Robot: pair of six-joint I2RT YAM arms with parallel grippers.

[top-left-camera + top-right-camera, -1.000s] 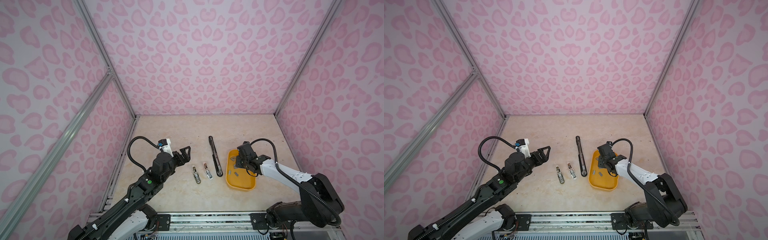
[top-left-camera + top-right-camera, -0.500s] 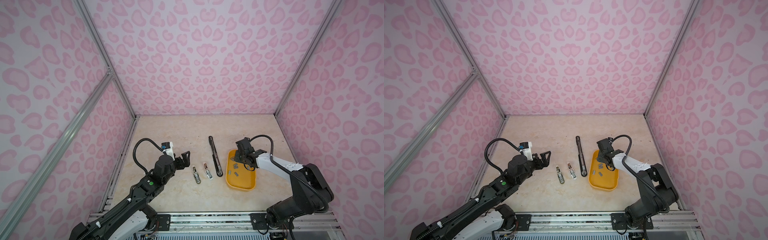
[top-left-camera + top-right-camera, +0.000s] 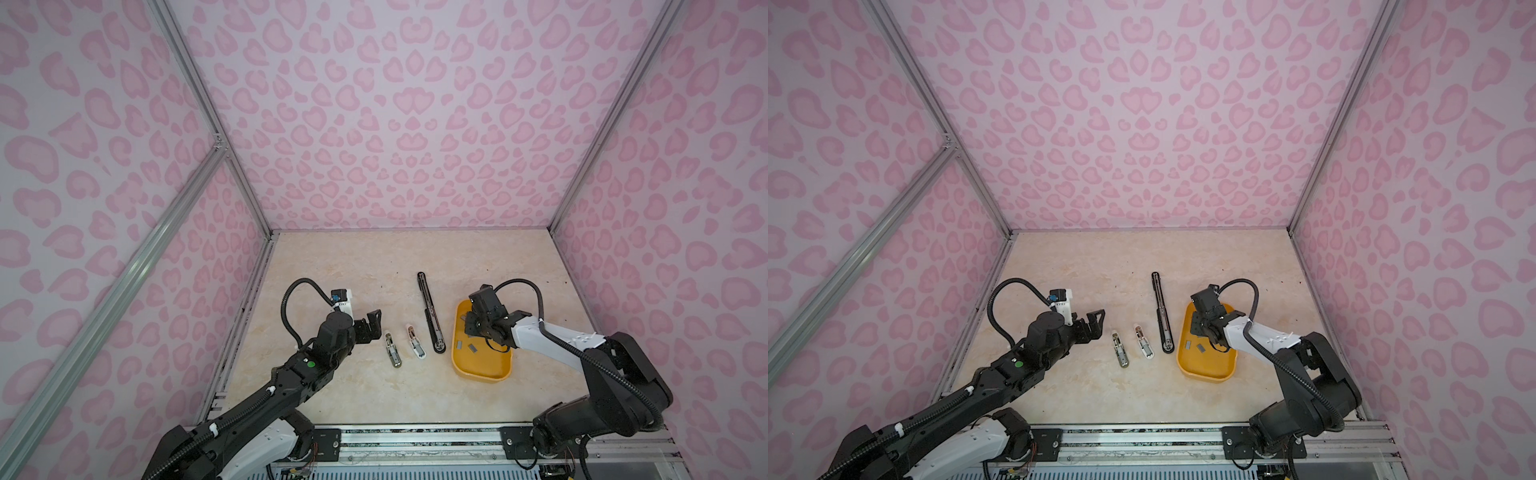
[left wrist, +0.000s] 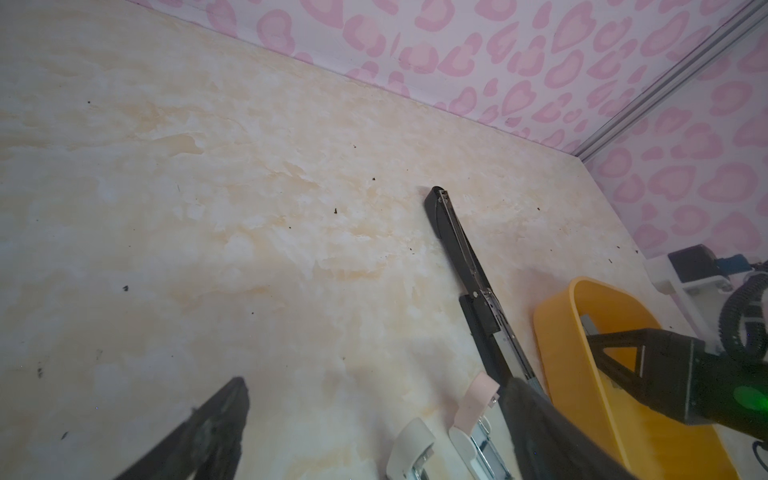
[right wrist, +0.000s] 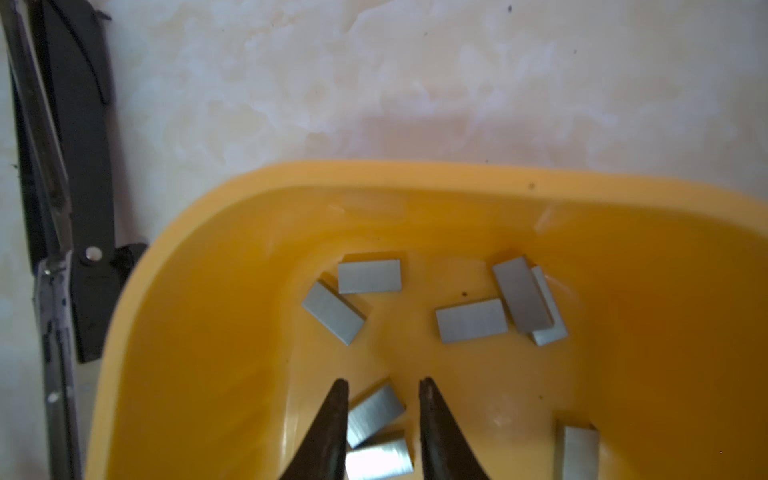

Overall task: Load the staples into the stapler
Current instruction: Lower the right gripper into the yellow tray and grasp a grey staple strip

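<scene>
The right end effector (image 5: 382, 384), fingertips narrowly parted and gripping nothing, is straddling a staple strip (image 5: 374, 409) low in the wrist frame, inside the yellow tray (image 5: 374, 174). Squaring the wrist to the strip's long sides before closing looks wise, since its long axis is slanting lower left to upper right. The left end effector (image 3: 371, 326) is hanging wide open over the bench (image 3: 374, 257), left of the black stapler (image 3: 430, 316).
</scene>
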